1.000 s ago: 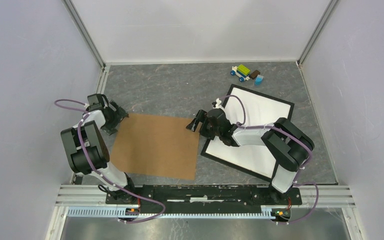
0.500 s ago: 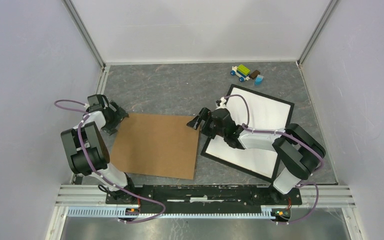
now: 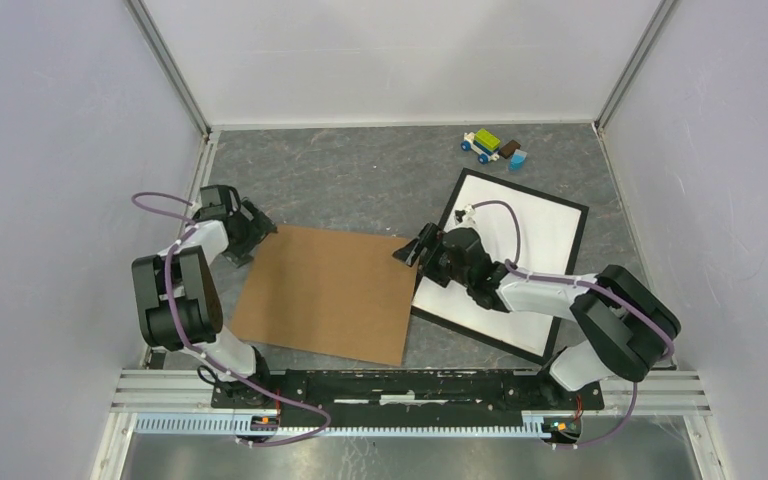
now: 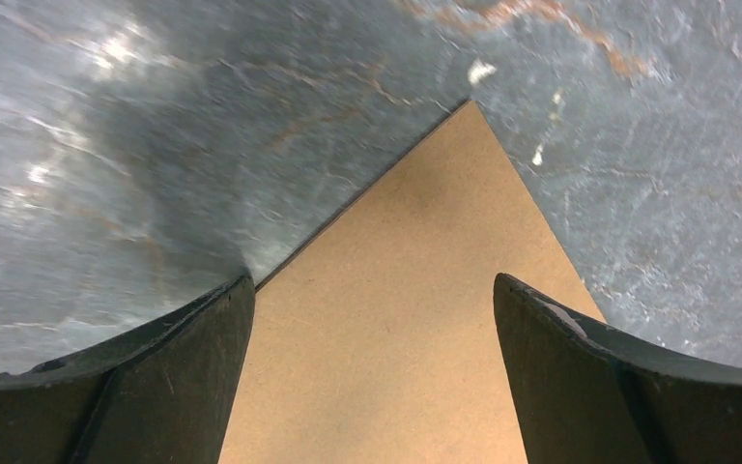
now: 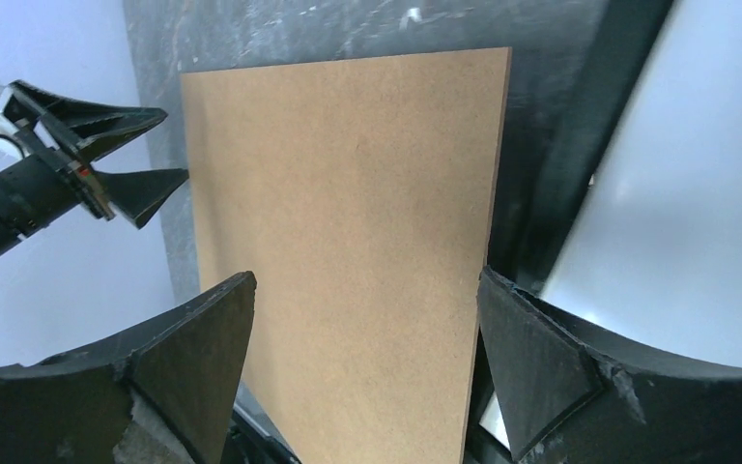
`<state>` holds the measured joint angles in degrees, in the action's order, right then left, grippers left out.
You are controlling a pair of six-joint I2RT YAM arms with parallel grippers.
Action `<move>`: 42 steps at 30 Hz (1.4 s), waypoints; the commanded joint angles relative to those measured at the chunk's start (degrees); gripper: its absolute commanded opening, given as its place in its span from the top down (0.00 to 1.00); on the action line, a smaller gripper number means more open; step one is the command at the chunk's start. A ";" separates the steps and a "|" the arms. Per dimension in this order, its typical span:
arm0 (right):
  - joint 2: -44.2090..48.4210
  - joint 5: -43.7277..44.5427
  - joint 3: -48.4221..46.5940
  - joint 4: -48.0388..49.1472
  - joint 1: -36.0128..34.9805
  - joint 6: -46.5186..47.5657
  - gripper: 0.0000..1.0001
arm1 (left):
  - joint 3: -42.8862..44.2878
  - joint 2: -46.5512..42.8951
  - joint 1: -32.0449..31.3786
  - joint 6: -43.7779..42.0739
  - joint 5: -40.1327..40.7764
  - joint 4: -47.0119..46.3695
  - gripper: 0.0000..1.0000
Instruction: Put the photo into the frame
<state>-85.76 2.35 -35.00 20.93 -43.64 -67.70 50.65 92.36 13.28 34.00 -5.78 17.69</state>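
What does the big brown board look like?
The cardboard backing board is a plain brown rectangle, thin and flat, lying skewed on the grey table. Its right edge sits close beside the black frame. The open left end effector straddles its far left corner, the open right end effector its far right corner.

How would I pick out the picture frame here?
On the grey table, look right of the middle. The frame lies flat there: a thin black rectangle, white inside, tilted. The brown board beside it has no border.
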 commanded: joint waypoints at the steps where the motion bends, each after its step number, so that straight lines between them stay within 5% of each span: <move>1: 4.24 -1.78 1.30 4.35 0.84 -1.60 0.10 | -3.29 1.73 -5.84 8.32 -8.32 9.14 0.02; 8: 5.40 -2.19 -2.76 -8.21 5.80 14.75 0.04 | -1.60 1.27 -8.10 6.44 -6.11 9.60 0.01; 16: 5.54 5.78 -19.48 -36.99 5.87 62.44 0.02 | 2.52 -1.79 -8.10 -2.39 0.39 13.31 0.00; 20: 8.57 19.80 -18.93 -41.54 -6.76 77.35 0.02 | 5.16 -5.14 -9.67 -5.33 4.37 14.91 0.00; 24: 14.25 28.67 -10.03 -33.96 -27.10 87.76 0.02 | 6.83 -9.56 -11.71 -7.94 5.59 14.87 0.00; 31: 17.68 34.67 -3.52 -27.44 -51.08 96.93 0.02 | 10.67 -13.79 -17.72 -10.87 5.26 15.28 0.00; 42: 1.15 47.96 -7.07 -24.41 -60.60 91.02 0.07 | 11.42 -16.13 -21.50 -7.03 -4.85 9.67 0.01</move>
<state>-80.93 42.87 -38.65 -6.90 -103.31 25.17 61.23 79.11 -7.55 26.72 -7.51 30.85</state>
